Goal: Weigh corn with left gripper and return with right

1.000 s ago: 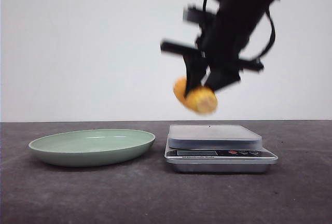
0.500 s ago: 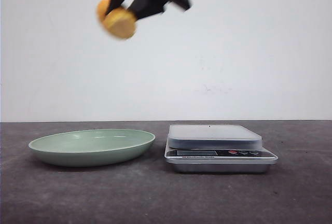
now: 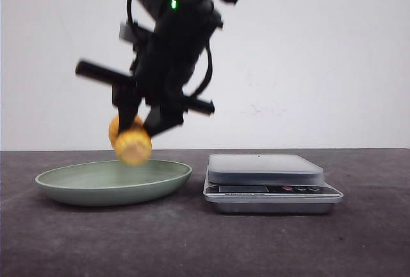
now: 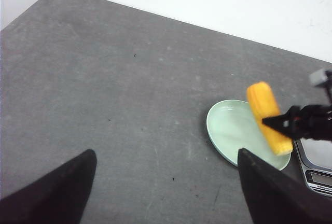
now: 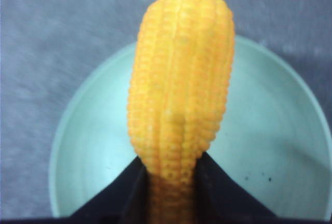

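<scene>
Yellow corn [image 3: 131,142] is clenched in the right gripper [image 3: 144,123] just above the green plate [image 3: 77,190]; the left gripper [image 4: 166,182] is held spread, empty, high above the table.

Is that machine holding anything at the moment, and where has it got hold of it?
The right gripper holds the corn around its middle; the left gripper holds nothing.

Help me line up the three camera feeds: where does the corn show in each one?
Front view: corn left of centre, held just above the green plate.
Left wrist view: corn at right, over the plate.
Right wrist view: corn fills the centre, plate beneath.
Shared landmark: the plate.
</scene>
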`<state>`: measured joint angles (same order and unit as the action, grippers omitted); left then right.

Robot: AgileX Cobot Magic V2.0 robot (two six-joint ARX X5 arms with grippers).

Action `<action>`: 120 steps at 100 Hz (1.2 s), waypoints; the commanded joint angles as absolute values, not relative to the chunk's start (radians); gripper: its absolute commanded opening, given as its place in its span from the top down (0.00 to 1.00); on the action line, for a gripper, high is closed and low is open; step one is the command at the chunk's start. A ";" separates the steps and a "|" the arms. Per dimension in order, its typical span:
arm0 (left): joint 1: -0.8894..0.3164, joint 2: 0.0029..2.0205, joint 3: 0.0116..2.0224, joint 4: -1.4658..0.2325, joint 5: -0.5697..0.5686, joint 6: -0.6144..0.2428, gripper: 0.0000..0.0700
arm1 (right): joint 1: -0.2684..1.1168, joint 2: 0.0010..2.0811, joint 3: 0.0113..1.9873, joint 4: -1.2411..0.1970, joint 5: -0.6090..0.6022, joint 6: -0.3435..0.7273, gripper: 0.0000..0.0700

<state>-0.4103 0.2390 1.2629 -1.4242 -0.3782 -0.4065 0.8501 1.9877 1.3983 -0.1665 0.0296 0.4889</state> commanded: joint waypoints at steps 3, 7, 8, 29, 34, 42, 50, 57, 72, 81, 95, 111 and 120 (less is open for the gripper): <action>-0.413 0.234 1.275 -1.451 -0.376 -0.393 0.27 | 0.863 2.019 1.423 -0.136 0.030 0.532 0.57; -0.413 0.234 1.275 -1.451 -0.376 -0.393 0.27 | 0.863 2.020 1.423 -0.130 0.027 0.539 0.28; -0.413 0.234 1.275 -1.451 -0.376 -0.393 0.27 | 0.863 2.020 1.423 -0.128 0.027 0.540 0.21; -0.413 0.234 1.275 -1.451 -0.376 -0.393 0.27 | 0.862 1.990 1.423 -0.084 0.031 0.537 0.00; -0.413 0.234 1.275 -1.451 -0.376 -0.393 0.27 | 0.851 1.963 1.423 -0.091 0.035 0.530 0.00; -0.413 0.234 1.275 -1.451 -0.376 -0.393 0.27 | 0.827 1.906 1.423 -0.110 0.039 0.505 0.00; -0.413 0.234 1.275 -1.451 -0.376 -0.387 0.27 | 0.792 1.826 1.423 -0.150 0.038 0.467 0.00; -0.413 0.234 1.275 -1.451 -0.376 -0.382 0.27 | 0.757 1.739 1.423 -0.204 0.033 0.427 0.00; -0.413 0.234 1.275 -1.451 -0.376 -0.382 0.27 | 0.680 1.510 1.423 -0.377 0.025 0.330 0.00; -0.413 0.234 1.275 -1.450 -0.376 -0.379 0.27 | 0.640 1.357 1.423 -0.506 0.028 0.273 0.00; -0.413 0.234 1.274 -1.444 -0.375 -0.380 0.27 | 0.596 1.115 1.423 -0.709 0.056 0.208 0.00; -0.413 0.234 1.273 -1.434 -0.375 -0.380 0.27 | 0.591 0.845 1.423 -0.925 0.192 0.194 0.00; -0.413 0.234 1.272 -1.419 -0.376 -0.380 0.27 | 0.591 0.715 1.423 -1.034 0.298 0.191 0.00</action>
